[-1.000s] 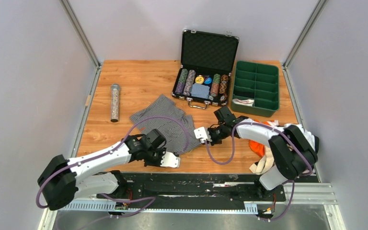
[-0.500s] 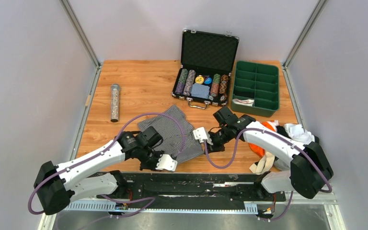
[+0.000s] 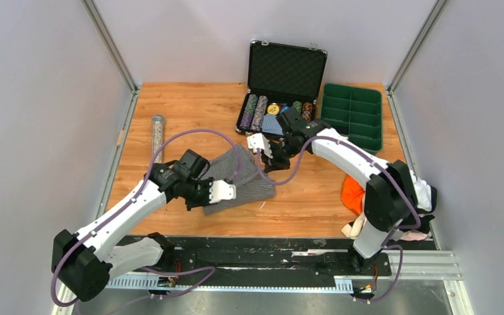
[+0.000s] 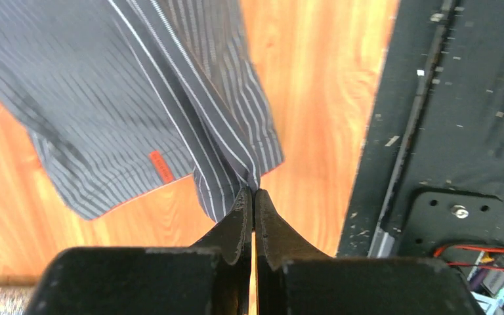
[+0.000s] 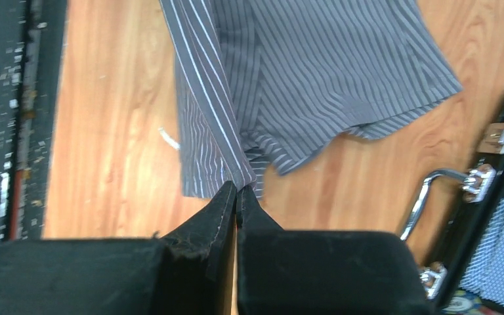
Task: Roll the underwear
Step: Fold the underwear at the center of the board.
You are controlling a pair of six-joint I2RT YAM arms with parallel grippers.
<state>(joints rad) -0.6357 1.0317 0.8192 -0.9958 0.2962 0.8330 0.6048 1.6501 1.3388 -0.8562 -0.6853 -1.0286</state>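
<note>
The grey-and-white pinstriped underwear [image 3: 241, 178] lies folded over itself on the wooden table, its near edge lifted. My left gripper [image 3: 231, 191] is shut on that edge at its near left end; in the left wrist view the gripper [image 4: 254, 191] pinches a striped fold [image 4: 226, 172]. My right gripper [image 3: 262, 152] is shut on the same edge at the far right end, its tips [image 5: 237, 188] clamping the striped band [image 5: 203, 98]. More underwear, orange [image 3: 352, 195] and white [image 3: 424, 190], lies piled at the right by the right arm's base.
An open black poker-chip case [image 3: 279, 108] stands just behind the right gripper, its handle [image 5: 433, 190] close to the fingers. A green compartment tray [image 3: 351, 117] sits at the back right. A glittery cylinder [image 3: 157, 136] lies at the left. The black base plate [image 3: 269, 252] runs along the near edge.
Both grippers have moved away from the near edge toward the back, the right one up to the case, carrying the striped edge with them. The cloth is now folded over itself.
</note>
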